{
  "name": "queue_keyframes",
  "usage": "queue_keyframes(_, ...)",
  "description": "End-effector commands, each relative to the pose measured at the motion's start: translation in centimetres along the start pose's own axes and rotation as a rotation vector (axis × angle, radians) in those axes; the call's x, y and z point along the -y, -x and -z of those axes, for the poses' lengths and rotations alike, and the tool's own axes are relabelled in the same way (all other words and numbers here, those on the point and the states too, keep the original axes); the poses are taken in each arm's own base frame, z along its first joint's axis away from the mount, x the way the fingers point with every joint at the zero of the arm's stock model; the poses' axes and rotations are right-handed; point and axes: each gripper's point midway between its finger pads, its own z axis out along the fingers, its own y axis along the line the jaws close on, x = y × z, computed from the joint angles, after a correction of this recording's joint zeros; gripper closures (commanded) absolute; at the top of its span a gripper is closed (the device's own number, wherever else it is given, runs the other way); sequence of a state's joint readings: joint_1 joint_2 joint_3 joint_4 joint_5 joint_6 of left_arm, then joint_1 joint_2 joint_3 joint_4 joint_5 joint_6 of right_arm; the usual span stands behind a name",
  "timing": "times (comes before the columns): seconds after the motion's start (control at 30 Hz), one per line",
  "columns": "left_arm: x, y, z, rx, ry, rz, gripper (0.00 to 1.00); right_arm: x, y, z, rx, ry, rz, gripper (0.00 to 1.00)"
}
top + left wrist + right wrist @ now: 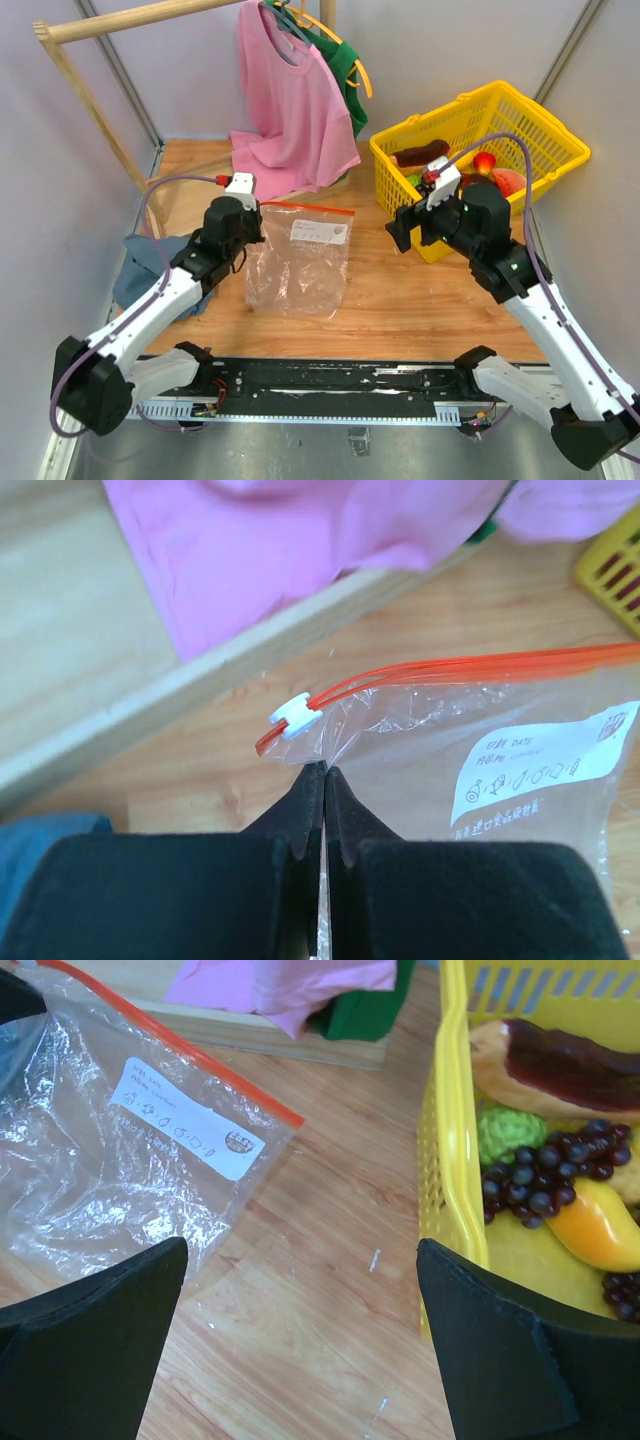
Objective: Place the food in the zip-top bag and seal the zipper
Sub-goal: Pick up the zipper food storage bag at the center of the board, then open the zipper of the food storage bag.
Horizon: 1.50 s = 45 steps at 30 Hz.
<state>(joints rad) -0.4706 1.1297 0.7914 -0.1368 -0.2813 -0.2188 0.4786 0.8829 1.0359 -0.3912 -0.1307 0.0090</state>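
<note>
Left fingers (308,805): pressed together, tips against the side edge of the zip-top bag (300,268), just below the white tab (295,717) of the zipper (480,667). Film is caught between them.

Right fingers (95,1345): spread wide over bare worktop (330,1290), between the bag and the yellow basket (450,1160).

Bag: held up above mid-worktop by the left fingers, with the zipper along its side toward the far edge.

Food: all in the basket at the far right corner, namely dark grapes (535,1175), a green piece (508,1132), an orange-yellow piece (595,1230) and a dark red piece (575,1060).

Pink garment (290,100): hanging at the far edge.
</note>
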Motion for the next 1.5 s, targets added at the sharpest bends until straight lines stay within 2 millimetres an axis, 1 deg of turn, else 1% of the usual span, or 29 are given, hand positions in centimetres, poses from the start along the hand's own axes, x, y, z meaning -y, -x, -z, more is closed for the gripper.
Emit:
queue_keyframes(0.0,2.4,5.8,2.7,0.275,-0.176,-0.173,1.00,-2.7,2.7,-0.3,0.003,0.154,0.026,0.02)
queue_keyframes(0.07,3.2,6.8,3.5,0.316,-0.225,-0.230,1.00,-3.2,3.3,-0.6,-0.014,0.189,0.035,0.01)
queue_keyframes(0.17,3.5,7.8,4.6,0.362,-0.251,-0.317,1.00,-3.8,4.1,-0.9,-0.032,0.239,0.052,0.01)
queue_keyframes(0.23,4.3,8.4,5.4,0.405,-0.301,-0.382,1.00,-4.2,4.6,-1.1,-0.035,0.269,0.074,0.00)
queue_keyframes(0.3,5.2,8.6,6.1,0.446,-0.360,-0.439,1.00,-4.4,4.8,-1.8,-0.045,0.292,0.085,0.02)
queue_keyframes(0.47,7.8,9.0,8.5,0.555,-0.526,-0.528,1.00,-5.8,5.1,-3.3,-0.054,0.382,0.068,0.07)
queue_keyframes(0.53,8.3,8.7,9.0,0.583,-0.561,-0.561,1.00,-6.2,4.8,-3.9,-0.062,0.407,0.061,0.08)
queue_keyframes(0.67,8.7,8.3,9.1,0.600,-0.585,-0.595,1.00,-7.6,4.0,-5.2,-0.082,0.476,0.045,0.11)
queue_keyframes(0.83,9.2,8.3,9.3,0.612,-0.613,-0.603,1.00,-10.6,2.5,-6.2,-0.109,0.583,0.019,0.15)
queue_keyframes(0.9,9.4,8.4,9.6,0.626,-0.622,-0.604,1.00,-11.3,1.8,-6.6,-0.123,0.596,0.025,0.17)
queue_keyframes(1.0,9.5,8.2,9.8,0.639,-0.633,-0.603,1.00,-11.7,0.9,-7.1,-0.144,0.609,0.023,0.23)
queue_keyframes(1.1,9.4,7.7,9.9,0.639,-0.639,-0.601,1.00,-12.2,0.5,-7.0,-0.136,0.641,0.019,0.25)
queue_keyframes(1.27,9.3,7.5,10.2,0.656,-0.636,-0.603,1.00,-11.9,-0.9,-7.2,-0.166,0.618,0.022,0.32)
queue_keyframes(1.37,9.3,7.5,10.4,0.667,-0.642,-0.602,1.00,-11.7,-1.3,-7.1,-0.171,0.608,0.030,0.35)
queue_keyframes(1.47,9.3,7.5,10.4,0.668,-0.641,-0.601,1.00,-12.2,-1.1,-6.8,-0.164,0.635,0.022,0.36)
